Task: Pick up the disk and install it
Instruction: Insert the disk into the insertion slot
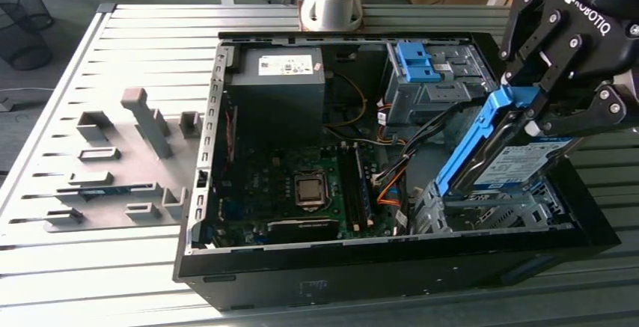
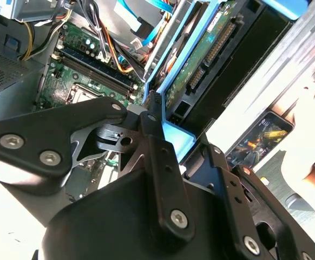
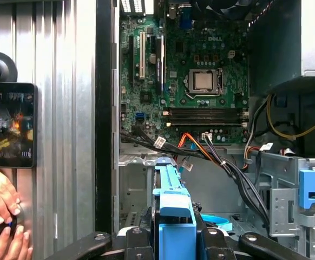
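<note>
Gripper (image 1: 529,121) is clamping the disk (image 1: 499,164) by its blue carrier, holding it tilted on edge over the metal drive cage (image 1: 479,211) at the front corner of the open computer case (image 1: 399,267). Motherboard (image 3: 192,81) is lying exposed beside the cage. A person's hand (image 3: 0,197) is resting on the slatted table (image 3: 60,108) just below a phone (image 3: 15,124).

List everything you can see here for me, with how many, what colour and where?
Computer case: one, black, open, on the slatted table.
Slatted table: one, grey metal.
Motherboard: one, green, on the case floor.
Power supply: one, dark, at the case's far side.
Blue bracket: one, on the far drive bay.
Disk: one, silver in a blue carrier, tilted over the near drive cage.
Grey fixtures: several, on the exterior view's left.
Phone: one, black, screen lit, on the table beside the case.
Person's hand: near the phone.
Gripper: one, black, closed on the disk.
</note>
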